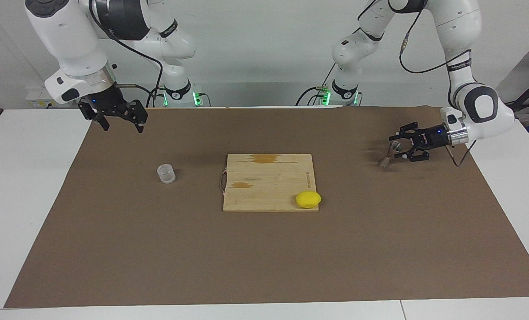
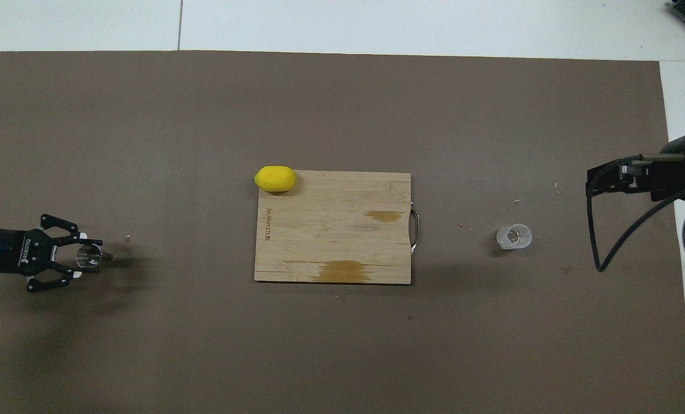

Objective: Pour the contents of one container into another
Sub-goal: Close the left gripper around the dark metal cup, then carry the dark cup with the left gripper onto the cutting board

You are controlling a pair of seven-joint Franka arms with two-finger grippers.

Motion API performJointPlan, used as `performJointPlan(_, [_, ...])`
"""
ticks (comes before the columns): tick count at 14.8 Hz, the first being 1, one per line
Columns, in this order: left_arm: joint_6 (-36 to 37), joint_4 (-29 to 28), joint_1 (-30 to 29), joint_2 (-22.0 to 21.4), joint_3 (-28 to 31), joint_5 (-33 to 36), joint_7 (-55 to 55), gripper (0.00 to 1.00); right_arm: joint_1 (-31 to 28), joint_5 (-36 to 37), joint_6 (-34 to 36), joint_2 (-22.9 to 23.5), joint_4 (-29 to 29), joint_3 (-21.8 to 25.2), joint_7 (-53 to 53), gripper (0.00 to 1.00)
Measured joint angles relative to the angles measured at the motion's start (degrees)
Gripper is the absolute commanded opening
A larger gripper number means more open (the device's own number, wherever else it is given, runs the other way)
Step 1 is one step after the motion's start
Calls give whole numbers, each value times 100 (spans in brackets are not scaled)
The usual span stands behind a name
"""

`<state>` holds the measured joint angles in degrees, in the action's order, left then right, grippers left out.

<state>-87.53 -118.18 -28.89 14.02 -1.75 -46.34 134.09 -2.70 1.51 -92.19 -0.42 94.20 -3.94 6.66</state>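
So the left gripper (image 1: 396,148) is down low at the left arm's end of the brown mat (image 1: 264,266), fingers closing around the upper cone of the little metal jigger (image 2: 91,256). From across the table the jigger looks tipped over a bit between the fingers, though that part is hard to read.

The jigger is steel, so it's stiff and light but slick, and the narrow waist looks like a safer place to grab than the flared cone, which could squirt out of a pinch.

The clear ribbed cup (image 1: 166,173) sits upright on the mat toward the right arm's end, well apart from the bamboo cutting board (image 1: 268,182). It's thin plastic probably, so the squeeze should be gentle, mid-wall. The ribs should help grip.

The right gripper (image 1: 121,119) waits in the air over the mat's corner, jaws spread wide and empty. A lemon (image 1: 308,199) sits on the board's corner.
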Motion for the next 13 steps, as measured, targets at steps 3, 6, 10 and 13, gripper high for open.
performJointPlan(3, [-1,0,0,-3,0,7,24,36,0,0,0,0,0,0,0,100])
performJointPlan(6, [-1,1,7,-4,-6,7,24,34,0,0,0,0,0,0,0,100])
performJointPlan(10, [57,9,117,-27,-54,2,-120,34,0,0,0,0,0,0,0,100])
performJointPlan(13, [100,11,411,-134,-84,-73,-477,35,0,0,0,0,0,0,0,100])
